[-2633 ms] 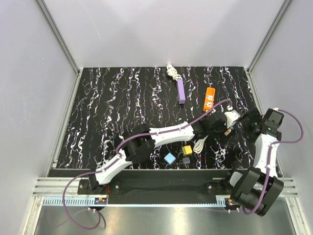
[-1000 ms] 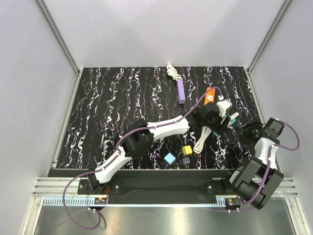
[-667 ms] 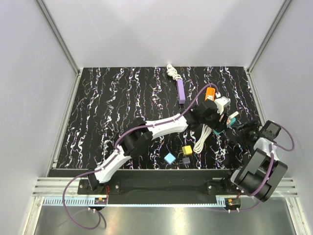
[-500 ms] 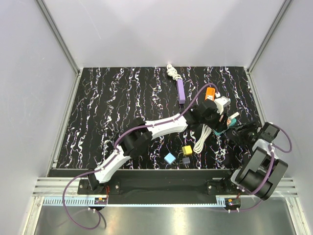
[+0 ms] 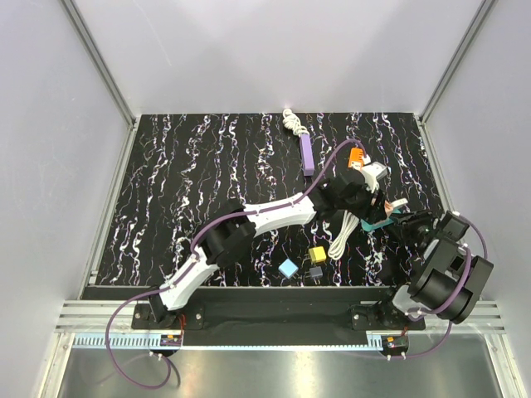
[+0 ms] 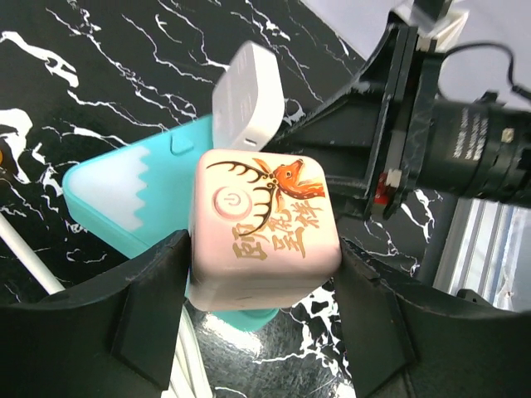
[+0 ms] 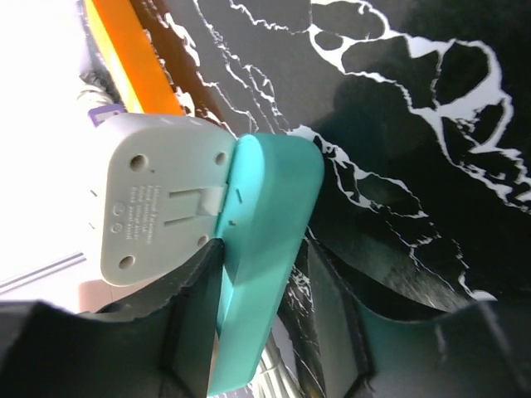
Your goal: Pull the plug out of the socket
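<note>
Left wrist: pink plug clamped in left pincer, teal socket behind.

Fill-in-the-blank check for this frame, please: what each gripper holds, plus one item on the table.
The left gripper is closed on a pink cube plug printed with a ____.
The right gripper is closing on the ____ socket.
The long power strip left of the orange strip is ____.
Missing words: deer; teal; purple.

Purple strip, yellow cube, blue cube
</note>
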`<act>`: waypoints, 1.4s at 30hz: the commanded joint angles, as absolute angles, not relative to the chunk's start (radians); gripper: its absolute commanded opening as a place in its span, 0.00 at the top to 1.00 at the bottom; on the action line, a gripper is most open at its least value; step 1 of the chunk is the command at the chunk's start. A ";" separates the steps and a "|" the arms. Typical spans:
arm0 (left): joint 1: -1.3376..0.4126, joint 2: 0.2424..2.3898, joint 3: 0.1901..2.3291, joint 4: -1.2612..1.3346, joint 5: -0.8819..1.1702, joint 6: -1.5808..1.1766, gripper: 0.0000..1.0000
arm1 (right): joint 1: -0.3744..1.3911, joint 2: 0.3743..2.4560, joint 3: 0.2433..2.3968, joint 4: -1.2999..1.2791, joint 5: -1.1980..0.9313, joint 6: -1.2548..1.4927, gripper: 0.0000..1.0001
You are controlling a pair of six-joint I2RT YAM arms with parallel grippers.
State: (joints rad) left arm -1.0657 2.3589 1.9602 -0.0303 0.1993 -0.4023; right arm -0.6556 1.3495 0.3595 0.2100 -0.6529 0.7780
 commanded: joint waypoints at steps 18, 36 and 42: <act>-1.069 2.306 1.939 0.066 0.293 -0.506 1.00 | -0.660 1.298 0.285 0.379 -0.637 0.879 0.76; -1.089 2.322 2.066 0.081 0.282 -0.479 1.00 | -0.646 1.376 0.380 0.160 -0.503 0.724 1.00; -1.086 2.359 2.183 0.052 0.232 -0.520 1.00 | -0.588 1.313 0.382 0.157 -0.459 0.695 1.00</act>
State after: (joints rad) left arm -1.0630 2.3985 2.0678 -0.1009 0.1913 -0.4706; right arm -0.6205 1.3315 0.3737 0.2356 -0.5850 0.7963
